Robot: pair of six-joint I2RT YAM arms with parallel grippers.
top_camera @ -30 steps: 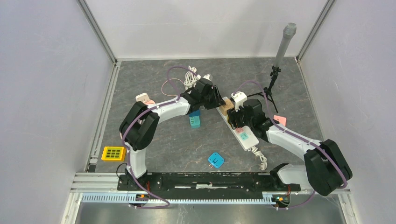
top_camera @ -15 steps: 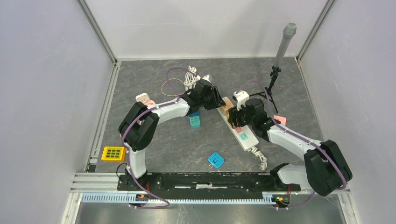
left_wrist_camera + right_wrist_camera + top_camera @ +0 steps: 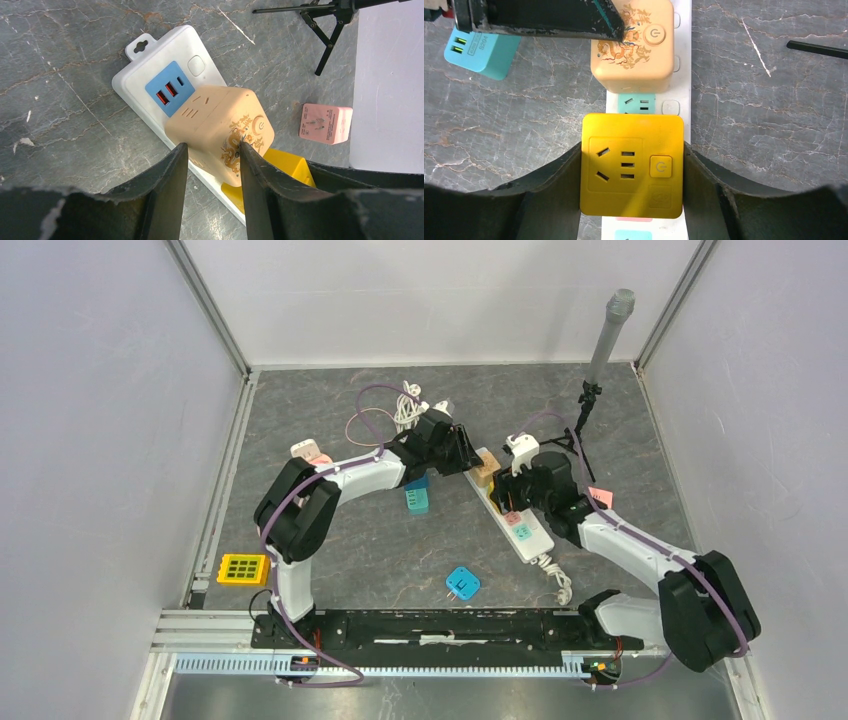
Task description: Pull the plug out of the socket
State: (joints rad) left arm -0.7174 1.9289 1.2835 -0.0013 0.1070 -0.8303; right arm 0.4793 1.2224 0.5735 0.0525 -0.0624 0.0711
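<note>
A white power strip (image 3: 527, 535) lies slantwise on the grey floor, its bare end (image 3: 165, 75) showing in the left wrist view. A yellow cube plug (image 3: 631, 165) sits over the strip, and my right gripper (image 3: 632, 150) is shut on its two sides. I cannot tell whether it is still seated in its socket. Further along the strip stands a tan cube plug (image 3: 220, 127) with a gold dragon print, also seen from above (image 3: 485, 472). My left gripper (image 3: 212, 146) hangs over it, partly open. One of its fingertips (image 3: 616, 27) rests on the cube's top face.
A teal adapter (image 3: 417, 498) lies left of the strip and a blue plug (image 3: 462, 584) nearer the arm bases. A pink adapter (image 3: 599, 497) and a black tripod (image 3: 585, 415) stand to the right. A white cable bundle (image 3: 408, 405) lies at the back, a yellow block (image 3: 243, 568) at the left.
My right wrist has shifted a little to the right, still gripping the yellow plug. The left arm and the strip have stayed where they were.
</note>
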